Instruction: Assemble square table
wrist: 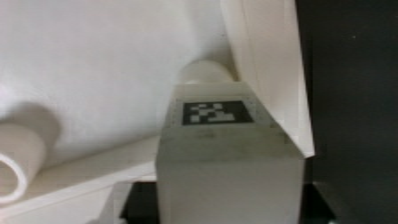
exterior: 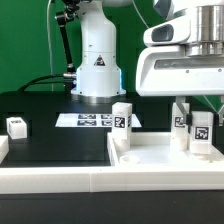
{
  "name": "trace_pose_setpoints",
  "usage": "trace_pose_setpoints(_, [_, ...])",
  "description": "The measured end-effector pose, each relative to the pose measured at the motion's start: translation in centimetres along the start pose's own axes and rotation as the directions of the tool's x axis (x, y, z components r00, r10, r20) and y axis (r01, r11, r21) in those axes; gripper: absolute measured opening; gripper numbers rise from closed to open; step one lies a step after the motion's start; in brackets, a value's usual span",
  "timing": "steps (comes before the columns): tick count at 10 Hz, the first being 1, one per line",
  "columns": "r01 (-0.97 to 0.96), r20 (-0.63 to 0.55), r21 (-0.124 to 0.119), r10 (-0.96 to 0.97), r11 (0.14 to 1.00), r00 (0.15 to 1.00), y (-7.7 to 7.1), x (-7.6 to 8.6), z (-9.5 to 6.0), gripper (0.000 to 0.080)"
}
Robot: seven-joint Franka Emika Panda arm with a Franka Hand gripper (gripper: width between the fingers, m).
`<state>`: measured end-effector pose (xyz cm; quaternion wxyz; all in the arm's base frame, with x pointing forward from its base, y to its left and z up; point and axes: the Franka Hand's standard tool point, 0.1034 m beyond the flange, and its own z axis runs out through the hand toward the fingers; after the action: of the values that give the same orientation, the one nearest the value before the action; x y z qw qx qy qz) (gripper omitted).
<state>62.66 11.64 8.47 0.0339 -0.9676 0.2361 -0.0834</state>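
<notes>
exterior view – pincer vertical, pointing down – clamps leg block

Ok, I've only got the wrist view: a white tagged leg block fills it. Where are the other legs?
Observer: One small white tagged plastic leg block sits alone on the black table at the exterior view's far left.
Operator: Any near the tool?
Observer: Yes, a second white tagged block stands just beside the held white block in the tool.
Operator: And the middle?
Observer: A third white tagged block stands upright by the flat white marker board.
</notes>
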Motion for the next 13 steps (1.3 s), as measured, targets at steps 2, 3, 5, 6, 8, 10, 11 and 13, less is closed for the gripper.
trace_pose_setpoints(2, [-0.185, 0.0, -0.003, 0.185, 0.983, 0.983, 0.1, 0.0, 0.0, 0.029])
trace_pose_setpoints(3, [-0.275, 0.0, -0.004, 0.275, 0.962, 0.962, 0.2, 0.0, 0.0, 0.029])
trace_pose_setpoints(5, [-0.424, 0.003, -0.006, 0.424, 0.906, 0.906, 0.4, 0.1, 0.1, 0.029])
trace_pose_setpoints(6, [-0.502, 0.004, -0.008, 0.502, 0.865, 0.865, 0.5, 0.1, 0.1, 0.029])
trace_pose_setpoints(8, [-0.607, 0.009, -0.009, 0.607, 0.795, 0.795, 0.8, 0.2, 0.1, 0.029])
trace_pose_setpoints(10, [-0.716, 0.021, -0.032, 0.716, 0.698, 0.697, 1.1, 0.4, 0.2, 0.029])
trace_pose_setpoints(11, [-0.774, 0.024, -0.033, 0.775, 0.632, 0.632, 1.1, 0.3, 0.2, 0.029])
trace_pose_setpoints(13, [-0.803, 0.024, -0.035, 0.804, 0.594, 0.594, 1.2, 0.3, 0.2, 0.0295])
